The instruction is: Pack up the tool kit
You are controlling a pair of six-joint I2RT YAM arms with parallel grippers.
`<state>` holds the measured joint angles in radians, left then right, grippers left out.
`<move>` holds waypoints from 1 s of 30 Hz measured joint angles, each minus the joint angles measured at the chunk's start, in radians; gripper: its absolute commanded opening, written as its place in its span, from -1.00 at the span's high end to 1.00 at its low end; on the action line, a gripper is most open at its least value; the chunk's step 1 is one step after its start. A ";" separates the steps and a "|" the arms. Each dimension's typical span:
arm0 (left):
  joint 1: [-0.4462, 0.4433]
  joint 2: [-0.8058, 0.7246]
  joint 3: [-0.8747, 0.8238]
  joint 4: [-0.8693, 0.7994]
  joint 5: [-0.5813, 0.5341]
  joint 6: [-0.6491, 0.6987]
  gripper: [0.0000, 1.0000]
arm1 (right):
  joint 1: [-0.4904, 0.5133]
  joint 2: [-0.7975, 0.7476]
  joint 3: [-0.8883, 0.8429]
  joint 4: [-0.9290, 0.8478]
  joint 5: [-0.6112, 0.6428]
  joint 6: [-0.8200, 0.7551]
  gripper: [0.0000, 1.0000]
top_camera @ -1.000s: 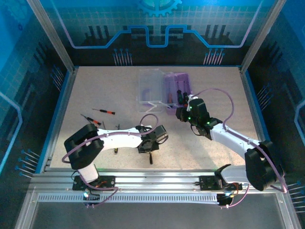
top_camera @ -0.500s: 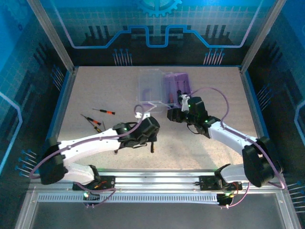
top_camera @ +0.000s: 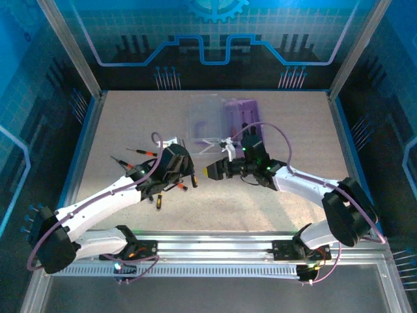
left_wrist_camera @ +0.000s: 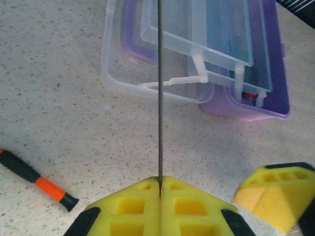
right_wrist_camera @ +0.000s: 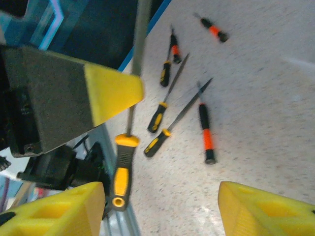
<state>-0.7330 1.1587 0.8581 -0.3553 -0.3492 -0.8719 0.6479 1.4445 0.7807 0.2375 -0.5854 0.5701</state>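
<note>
The tool kit lies open at the back of the table, its purple base (top_camera: 246, 116) (left_wrist_camera: 275, 101) beside the clear lid (top_camera: 203, 117) (left_wrist_camera: 123, 73). My left gripper (top_camera: 187, 171) (left_wrist_camera: 160, 184) is shut on the thin grey shaft (left_wrist_camera: 160, 98) of a screwdriver, which points toward the case. Its yellow-and-black handle (right_wrist_camera: 121, 167) hangs below the left finger (right_wrist_camera: 106, 91). My right gripper (top_camera: 210, 171) (right_wrist_camera: 157, 206) faces the left one at close range, jaws open and holding nothing. One right fingertip (left_wrist_camera: 275, 196) sits just right of the left jaws.
Several loose screwdrivers lie on the table to the left: an orange-and-black one (right_wrist_camera: 205, 132) (left_wrist_camera: 39, 182), yellow-and-black ones (right_wrist_camera: 157, 117) (right_wrist_camera: 156, 140), and more farther off (top_camera: 140, 150). Blue frame walls bound the table.
The left arm has swung up and left, carrying the screwdriver off the table. The right gripper has left the case, moved left toward the left gripper, and opened wider.
</note>
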 measured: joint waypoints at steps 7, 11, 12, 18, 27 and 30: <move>0.011 0.003 -0.040 0.066 0.014 -0.001 1.00 | 0.071 0.080 0.053 -0.003 -0.003 0.024 -0.20; 0.011 0.003 -0.057 0.100 0.023 -0.001 1.00 | 0.072 0.117 0.053 -0.005 0.005 0.044 -0.14; 0.012 0.003 -0.060 0.106 0.025 -0.001 1.00 | 0.073 0.124 0.055 -0.006 0.005 0.048 -0.15; 0.014 0.003 -0.072 0.140 0.037 -0.001 1.00 | 0.084 0.136 0.064 0.000 0.028 0.085 0.07; 0.020 0.003 -0.104 0.198 0.040 -0.004 0.67 | 0.087 0.183 0.107 0.016 0.001 0.153 0.74; 0.026 -0.002 -0.110 0.204 0.040 -0.004 -0.33 | 0.086 0.183 0.116 0.013 0.002 0.159 0.77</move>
<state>-0.7071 1.1568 0.7479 -0.1513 -0.3096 -0.8761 0.7341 1.6272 0.8963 0.2504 -0.5838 0.7296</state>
